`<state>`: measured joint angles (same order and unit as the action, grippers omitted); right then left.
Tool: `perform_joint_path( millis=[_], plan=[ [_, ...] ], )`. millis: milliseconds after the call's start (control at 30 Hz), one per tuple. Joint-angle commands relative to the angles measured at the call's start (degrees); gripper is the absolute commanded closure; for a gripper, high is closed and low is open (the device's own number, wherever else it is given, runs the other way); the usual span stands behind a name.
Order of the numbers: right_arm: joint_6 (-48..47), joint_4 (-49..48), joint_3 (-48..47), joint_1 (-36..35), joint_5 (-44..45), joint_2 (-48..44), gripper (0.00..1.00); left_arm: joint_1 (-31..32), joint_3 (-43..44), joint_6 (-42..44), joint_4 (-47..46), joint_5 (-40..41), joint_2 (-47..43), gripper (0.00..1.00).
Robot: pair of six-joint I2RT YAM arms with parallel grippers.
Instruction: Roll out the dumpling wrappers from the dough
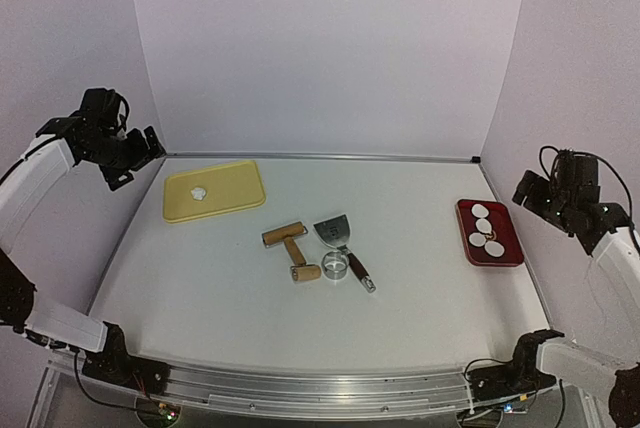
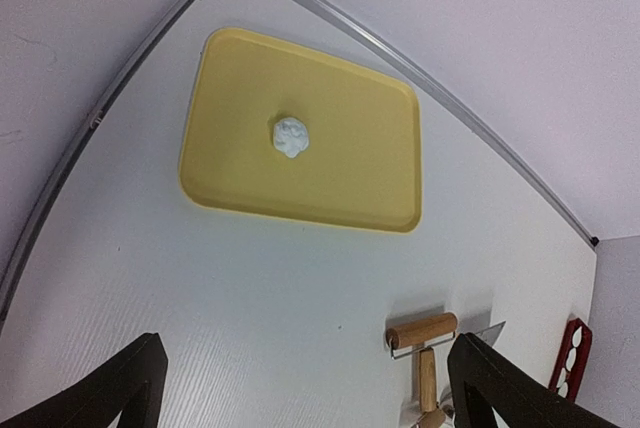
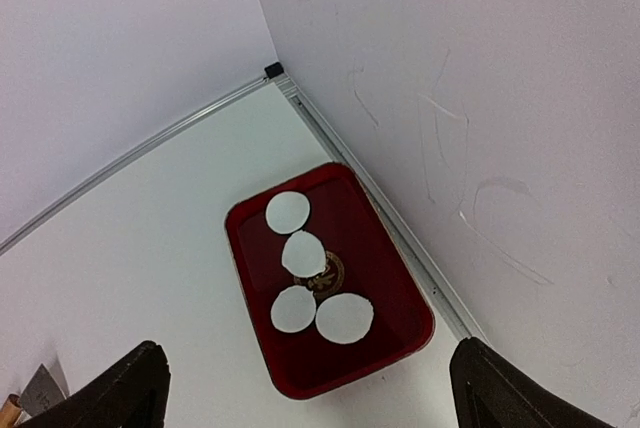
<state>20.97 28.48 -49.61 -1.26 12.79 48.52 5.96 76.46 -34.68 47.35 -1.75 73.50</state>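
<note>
A small white lump of dough (image 1: 200,192) (image 2: 290,136) lies on a yellow tray (image 1: 235,188) (image 2: 350,148) at the back left. Several dumpling wrappers (image 1: 487,233) (image 3: 303,254), thin white discs, lie in a red tray (image 1: 505,223) (image 3: 400,278) at the right. A wooden roller (image 1: 292,248) (image 2: 423,332) and a metal ring cutter (image 1: 335,267) lie mid-table. My left gripper (image 1: 128,158) (image 2: 308,348) hangs open high above the table near the yellow tray, holding nothing. Over the red tray my right gripper (image 1: 535,196) (image 3: 308,348) is raised, open and empty too.
A metal scraper (image 1: 340,233) (image 3: 40,388) with a dark handle lies beside the roller and the cutter. White walls close the table at the back and both sides, with a metal rail (image 1: 320,156) along the back edge.
</note>
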Motion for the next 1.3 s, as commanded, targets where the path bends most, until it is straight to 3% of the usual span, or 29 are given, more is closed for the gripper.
perform_joint_path(
  millis=[0, 200, 367, 633, 767, 867, 967, 1267],
  plan=[
    [6.17, 5.21, -2.67, 0.03, -5.20, -0.01, 0.02, -0.02, -2.08, -2.95, 2.36, -5.52, -2.99, 0.00],
    [4.28, 5.53, -3.79, 0.03, -16.97, 5.43, 0.02, 3.86, -13.39, -11.40, -2.97, -10.35, -6.37, 0.00],
    [-0.58, 6.27, -9.00, -1.34, -26.86, 14.65, 0.16, 12.54, -16.67, -12.45, -9.57, -10.41, -1.29, 0.00],
    [1.17, 6.15, -15.74, -20.37, -23.62, 28.72, 0.25, 13.33, -13.83, -8.77, -19.18, -14.11, 10.53, 0.00],
    [2.42, 3.84, -19.23, -27.93, -21.63, 36.58, 0.27, 7.40, -7.05, -4.69, -15.40, -12.17, 19.37, 0.00],
    [3.15, 2.83, -22.77, -29.90, -21.96, 42.19, 0.30, 0.46, -4.54, -2.80, -16.12, -10.41, 23.77, 0.00],
    [3.58, 2.14, -26.32, -31.23, -21.28, 45.72, 0.31, -2.66, 0.36, 1.49, -15.18, -5.58, 28.72, 0.02],
    [4.27, 1.93, -33.65, -33.59, -20.93, 54.59, 0.34, -10.19, 13.74, 8.28, -9.44, -3.18, 44.77, 0.29]
  ],
)
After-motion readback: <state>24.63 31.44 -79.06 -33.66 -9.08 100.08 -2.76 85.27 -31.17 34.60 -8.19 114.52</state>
